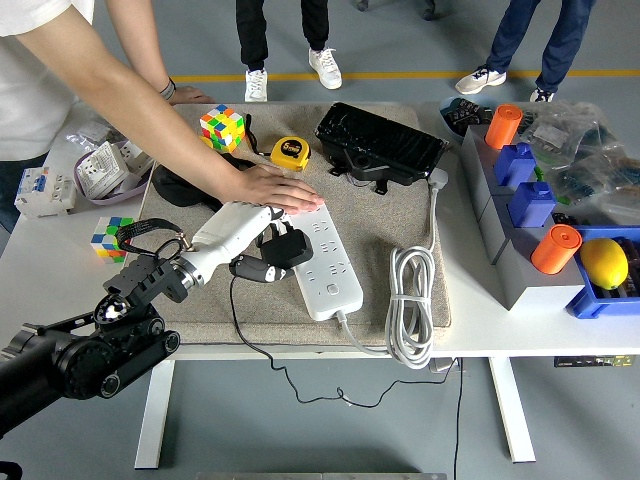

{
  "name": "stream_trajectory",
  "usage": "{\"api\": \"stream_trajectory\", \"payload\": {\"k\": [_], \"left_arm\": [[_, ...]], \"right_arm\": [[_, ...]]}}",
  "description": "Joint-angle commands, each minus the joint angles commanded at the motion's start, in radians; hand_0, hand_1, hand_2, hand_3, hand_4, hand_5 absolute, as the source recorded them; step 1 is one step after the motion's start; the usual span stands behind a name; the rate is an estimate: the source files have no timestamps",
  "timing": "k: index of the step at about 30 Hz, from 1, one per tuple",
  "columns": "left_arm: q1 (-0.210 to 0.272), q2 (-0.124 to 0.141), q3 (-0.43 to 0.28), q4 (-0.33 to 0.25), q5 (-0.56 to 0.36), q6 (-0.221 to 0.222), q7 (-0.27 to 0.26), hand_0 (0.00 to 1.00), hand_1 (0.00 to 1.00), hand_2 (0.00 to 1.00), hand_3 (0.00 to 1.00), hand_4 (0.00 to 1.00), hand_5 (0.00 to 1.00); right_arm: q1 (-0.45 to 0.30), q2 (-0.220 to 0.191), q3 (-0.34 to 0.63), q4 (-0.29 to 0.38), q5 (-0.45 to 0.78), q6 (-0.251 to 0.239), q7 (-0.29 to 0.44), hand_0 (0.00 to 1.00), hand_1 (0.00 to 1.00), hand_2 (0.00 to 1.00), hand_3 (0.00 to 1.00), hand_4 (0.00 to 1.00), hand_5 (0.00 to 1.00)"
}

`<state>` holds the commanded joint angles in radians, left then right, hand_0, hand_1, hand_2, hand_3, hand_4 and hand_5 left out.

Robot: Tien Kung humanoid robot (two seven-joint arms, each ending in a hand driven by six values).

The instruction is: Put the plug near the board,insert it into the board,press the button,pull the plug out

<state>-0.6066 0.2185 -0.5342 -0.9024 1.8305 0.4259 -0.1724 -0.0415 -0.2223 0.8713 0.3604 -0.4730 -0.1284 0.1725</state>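
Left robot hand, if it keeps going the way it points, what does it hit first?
Probably the white power strip: the left robot hand, gripping the black plug, points right across it. Height above it is unclear.

A white table (60,262) stands on a grey floor (400,50) crossed by 1 yellow line (400,74); the lighting seems even, probably indoor.

A single head view is looking forward and down from high on the robot's side, taking in the whole surface (480,335) at middling distance. The floor beyond the fingers (262,270) is filling the top edge.
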Motion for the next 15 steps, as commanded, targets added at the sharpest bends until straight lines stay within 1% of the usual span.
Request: {"api": "stream_trajectory", "payload": {"k": [5, 15], "left_arm": [[-0.002, -0.003, -0.002, 0.007, 0.006, 0.008, 0.003, 0.234, 0.329, 0.392, 0.530, 0.817, 0.039], [-0.004, -0.003, 0.004, 0.016, 0.017, 0.003, 0.010, 0.234, 0.337, 0.404, 0.531, 0.819, 0.036]], "right_arm": [[0.001, 0.000, 0.003, 0.004, -0.006, 0.000, 0.000, 0.605, 0.594, 0.551, 0.546, 0.812, 0.284], [0.002, -0.001, 0.013, 0.009, -0.012, 0.000, 0.000, 0.606, 0.594, 0.550, 0.546, 0.812, 0.284]]}}
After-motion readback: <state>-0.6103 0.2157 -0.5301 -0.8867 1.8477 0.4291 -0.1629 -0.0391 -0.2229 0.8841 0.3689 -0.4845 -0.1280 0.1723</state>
